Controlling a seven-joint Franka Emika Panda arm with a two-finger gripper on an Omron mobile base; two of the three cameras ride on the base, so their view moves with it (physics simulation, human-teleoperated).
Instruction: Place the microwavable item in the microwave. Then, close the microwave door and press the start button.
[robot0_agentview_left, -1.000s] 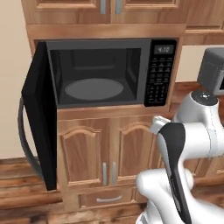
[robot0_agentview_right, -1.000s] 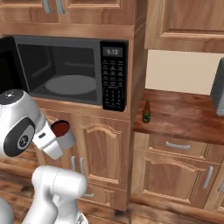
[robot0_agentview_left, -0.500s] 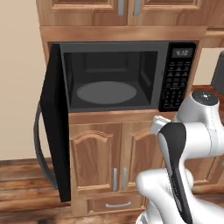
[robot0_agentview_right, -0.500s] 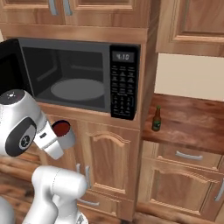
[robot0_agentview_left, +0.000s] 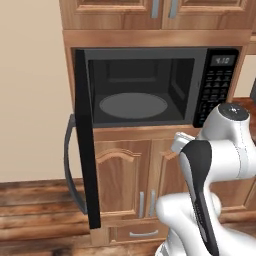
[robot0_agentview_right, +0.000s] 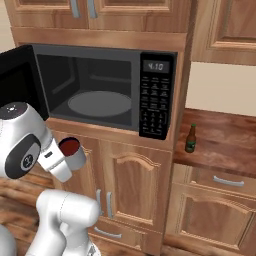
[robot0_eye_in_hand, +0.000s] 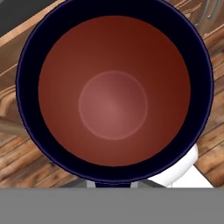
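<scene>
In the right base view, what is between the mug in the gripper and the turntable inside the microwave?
Nothing blocks it. The mug hangs below the open microwave; only the wooden shelf edge separates it from the turntable.

The mug (robot0_eye_in_hand: 114, 94) just ahead of the fingers is dark red inside with a dark blue rim and a white outside. The microwave (robot0_agentview_left: 150, 85) is black, with a grey turntable (robot0_agentview_left: 133, 105) and a black keypad panel (robot0_agentview_right: 155, 95). The microwave door (robot0_agentview_left: 86, 145) is black, its handle (robot0_agentview_left: 70, 165) grey. The bottle (robot0_agentview_right: 190, 139) is brown with a green label. The cabinets (robot0_agentview_right: 135, 185) are brown wood grain.
</scene>
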